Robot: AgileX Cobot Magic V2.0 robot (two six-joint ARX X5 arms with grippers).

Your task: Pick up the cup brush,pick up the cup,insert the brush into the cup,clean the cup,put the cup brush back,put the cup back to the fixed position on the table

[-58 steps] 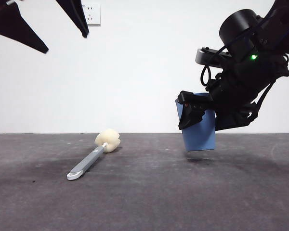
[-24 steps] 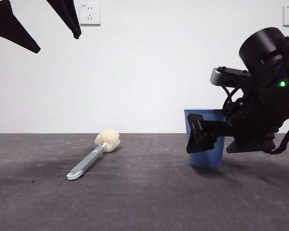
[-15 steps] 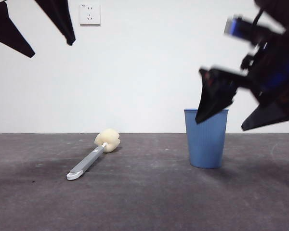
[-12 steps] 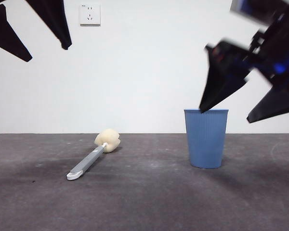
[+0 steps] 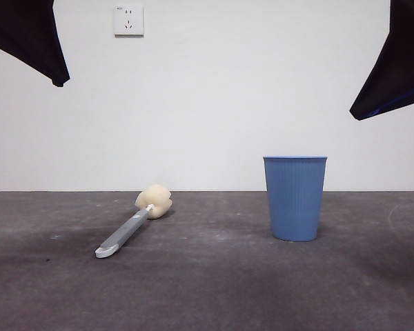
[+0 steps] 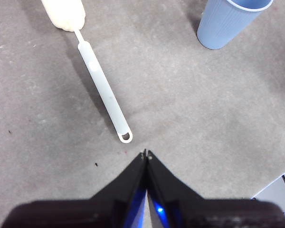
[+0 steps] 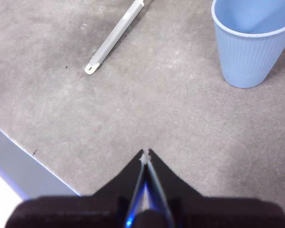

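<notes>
1. Front view: the cup (image 5: 295,198) stands upright on the table (image 5: 214,289), mouth up, nothing touching it. Taking the cup as the clock centre, the cup brush (image 5: 133,222) lies flat at about 9 o'clock, well apart from it. Its sponge head (image 5: 154,201) points toward the back wall, and its white tip (image 5: 105,252) points toward the camera. A wall socket (image 5: 128,20) sits high on the white wall, at roughly 11 o'clock from the cup. Only black gripper tips show, one in each top corner, both high above the table and clear of everything. This view alone doesn't say which arm is which.

2. Left wrist view: the left gripper (image 6: 146,154) has its jaws pressed together, tips meeting, nothing between them. It hangs above bare table. The brush handle's ringed end (image 6: 126,137) is near the tips at about 11 o'clock, not touching. The handle runs away from there to the sponge head. The cup is far off at about 1 o'clock, upright, partly cut by the frame edge.

3. Right wrist view: the right gripper (image 7: 145,156) is also closed, tips together, holding nothing, over bare table. The cup is at about 1 o'clock from the tips, upright, open mouth visible, inside looks empty. The brush handle end is at about 11 o'clock, farther away, and the sponge head is out of frame. The table edge (image 7: 33,164) shows at about 9 o'clock.
</notes>
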